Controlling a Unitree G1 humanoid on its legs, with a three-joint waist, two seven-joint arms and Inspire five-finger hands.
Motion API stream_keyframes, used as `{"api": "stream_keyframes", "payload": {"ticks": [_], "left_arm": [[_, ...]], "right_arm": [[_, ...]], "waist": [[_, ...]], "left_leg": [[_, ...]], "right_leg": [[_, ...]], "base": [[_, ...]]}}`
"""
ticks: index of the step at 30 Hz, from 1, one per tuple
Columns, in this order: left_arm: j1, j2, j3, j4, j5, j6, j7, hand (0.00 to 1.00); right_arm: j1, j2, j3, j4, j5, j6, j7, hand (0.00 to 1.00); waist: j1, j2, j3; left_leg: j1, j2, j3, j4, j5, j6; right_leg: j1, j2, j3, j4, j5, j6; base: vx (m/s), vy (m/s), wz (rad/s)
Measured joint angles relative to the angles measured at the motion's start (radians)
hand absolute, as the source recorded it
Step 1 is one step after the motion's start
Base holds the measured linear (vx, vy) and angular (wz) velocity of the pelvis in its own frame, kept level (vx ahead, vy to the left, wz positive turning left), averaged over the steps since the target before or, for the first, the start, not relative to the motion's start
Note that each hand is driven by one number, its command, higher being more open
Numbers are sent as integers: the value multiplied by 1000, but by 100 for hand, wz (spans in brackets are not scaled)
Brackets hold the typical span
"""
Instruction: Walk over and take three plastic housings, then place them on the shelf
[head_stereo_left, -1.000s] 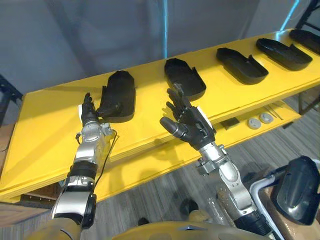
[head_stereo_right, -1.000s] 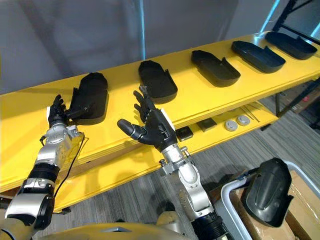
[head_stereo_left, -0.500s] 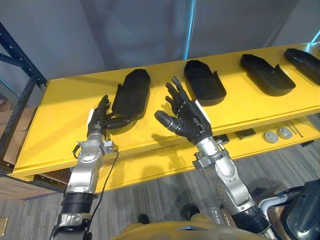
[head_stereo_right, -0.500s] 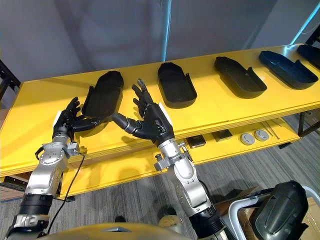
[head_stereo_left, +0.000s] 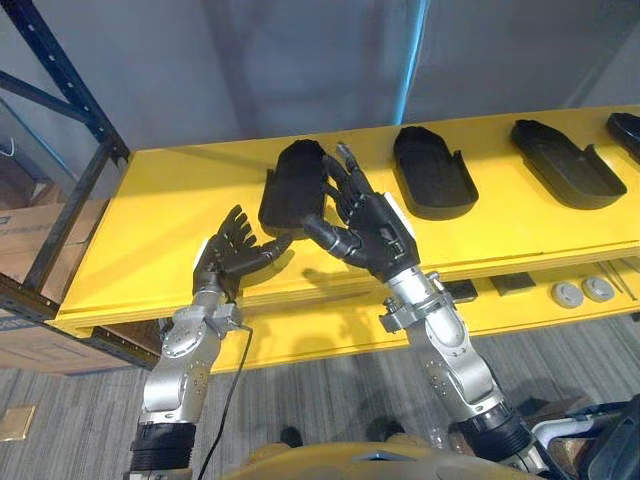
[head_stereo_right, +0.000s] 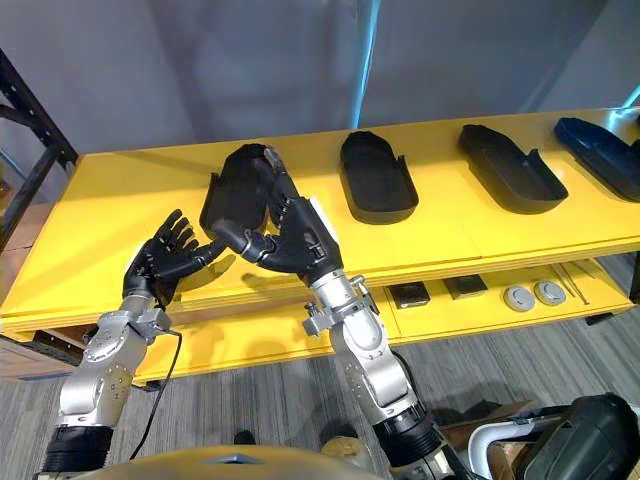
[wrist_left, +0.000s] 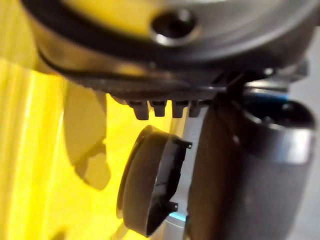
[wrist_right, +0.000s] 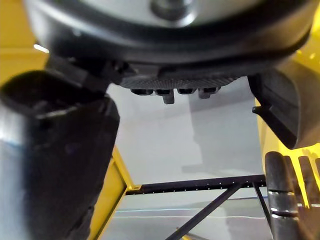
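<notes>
Several black plastic housings lie in a row on the yellow shelf (head_stereo_left: 180, 190). Over the leftmost housing (head_stereo_left: 293, 184) is my right hand (head_stereo_left: 368, 231), open, its straight fingers lying along that housing's right side and its thumb by the near end. My left hand (head_stereo_left: 230, 258) is open with fingers spread, just in front and to the left of the same housing, its thumb reaching toward the near end. The left wrist view shows this housing (wrist_left: 150, 190) past the fingers. The second housing (head_stereo_left: 432, 172) and the third housing (head_stereo_left: 560, 163) lie untouched to the right.
A lower yellow board holds two round discs (head_stereo_left: 583, 291) and small dark blocks (head_stereo_left: 515, 283). A dark rack upright (head_stereo_left: 70, 90) stands at the shelf's left end, with a cardboard box (head_stereo_left: 22, 250) beyond it. A bin holding another housing (head_stereo_right: 590, 440) sits at lower right.
The camera has swung left. My right hand has moved from the gap between the first two housings onto the leftmost one. My left hand has dropped back slightly from its near end.
</notes>
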Motion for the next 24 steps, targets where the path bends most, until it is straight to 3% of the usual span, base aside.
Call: {"api": "stream_keyframes", "payload": {"ticks": [11,18,24], "left_arm": [[32,-24,10,-11,-34,0,-56,100],[34,-25,1,0,-33,-17,-8,100],[30,-25,-9,25,-33,-40,-3,100]], "right_arm": [[-19,3,11,58,-1,0,-20,100],[-17,12,8,60,-36,14,-73,100],[10,13,-11,87,-35,20,-54,100]], "waist": [[22,-3,-6],[19,-12,-22],[15,-8,-31]], "left_leg": [[-14,0,-24,0,9,0],[-14,2,-12,-1,10,0],[-10,2,5,-1,10,0]], "right_leg": [[6,0,-23,-2,0,0],[-5,2,-11,0,0,-1],[-12,2,7,1,1,-1]], "base": [[7,1,7],[-3,4,-5],[-3,10,-8]]}}
